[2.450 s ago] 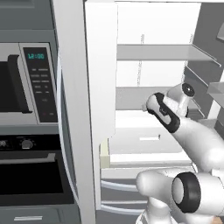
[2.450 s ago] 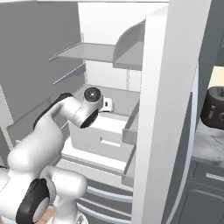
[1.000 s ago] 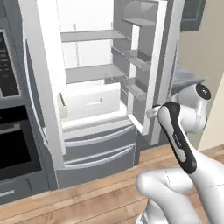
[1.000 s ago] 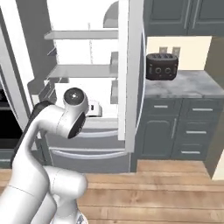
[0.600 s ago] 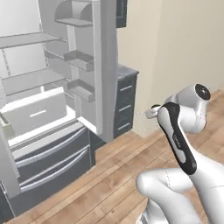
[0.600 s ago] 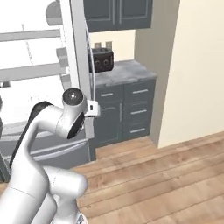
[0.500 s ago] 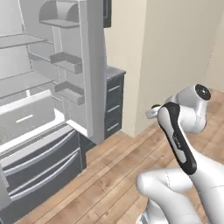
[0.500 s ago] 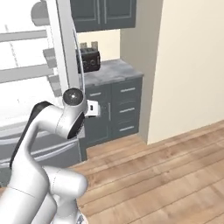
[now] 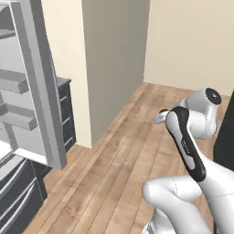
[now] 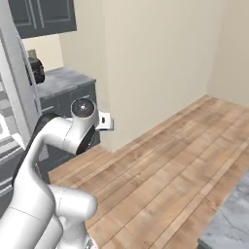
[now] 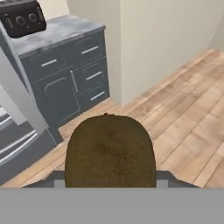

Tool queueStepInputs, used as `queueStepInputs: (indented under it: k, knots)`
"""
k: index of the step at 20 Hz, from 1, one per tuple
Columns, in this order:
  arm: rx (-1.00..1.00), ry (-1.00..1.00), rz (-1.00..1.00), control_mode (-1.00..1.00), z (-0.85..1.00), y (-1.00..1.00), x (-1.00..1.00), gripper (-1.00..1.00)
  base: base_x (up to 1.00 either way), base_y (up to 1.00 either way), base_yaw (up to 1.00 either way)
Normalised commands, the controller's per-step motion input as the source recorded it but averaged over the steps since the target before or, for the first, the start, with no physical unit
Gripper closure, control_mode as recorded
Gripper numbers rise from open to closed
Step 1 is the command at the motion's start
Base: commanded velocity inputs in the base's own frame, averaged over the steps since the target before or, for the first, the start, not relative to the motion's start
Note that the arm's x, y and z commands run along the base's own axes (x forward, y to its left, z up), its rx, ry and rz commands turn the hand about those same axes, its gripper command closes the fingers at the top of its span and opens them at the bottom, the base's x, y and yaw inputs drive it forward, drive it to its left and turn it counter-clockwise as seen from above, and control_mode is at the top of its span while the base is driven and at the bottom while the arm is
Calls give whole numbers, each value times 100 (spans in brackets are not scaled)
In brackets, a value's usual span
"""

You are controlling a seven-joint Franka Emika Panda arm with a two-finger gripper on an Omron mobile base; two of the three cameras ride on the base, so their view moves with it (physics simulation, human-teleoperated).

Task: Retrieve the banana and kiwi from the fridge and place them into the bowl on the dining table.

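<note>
The kiwi (image 11: pixel 109 151), a brown fuzzy ball, fills the lower middle of the hand view. My gripper (image 10: pixel 107 121) is shut on it, and the fruit hides the fingertips. In the left base view the hand (image 9: pixel 161 115) is held up in front of the arm, over wooden floor. The fridge (image 9: pixel 32 91) stands open at the far left, showing its white door shelves. A grey marble corner that looks like the dining table (image 10: pixel 228 226) shows at the lower right of the right base view. The banana and the bowl are out of view.
A dark grey cabinet counter (image 11: pixel 65 61) with drawers and a black toaster (image 11: pixel 22 17) stands beside the fridge. A cream wall column (image 9: pixel 114 59) juts out ahead. Wooden floor (image 10: pixel 165 165) stretches to the right. A dark upright edge (image 9: pixel 226 137) stands at the far right.
The whole picture has swung: the base has turned right, away from the fridge, which slid to the left edge. The arm keeps its raised pose with the kiwi in the gripper.
</note>
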Motion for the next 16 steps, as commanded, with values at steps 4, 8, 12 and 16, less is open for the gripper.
queueStepInputs:
  k: [4, 8, 12, 16]
  knots:
    - [0, 0, 0, 100, 0, 0, 0, 100, 75, 2, -50]
    - [0, 0, 0, 100, 0, 0, 0, 100, 100, 0, -40]
    - [0, 0, 0, 100, 0, 0, 0, 100, 100, 0, -30]
    - [0, 0, 0, 100, 0, 0, 0, 100, 100, 8, -32]
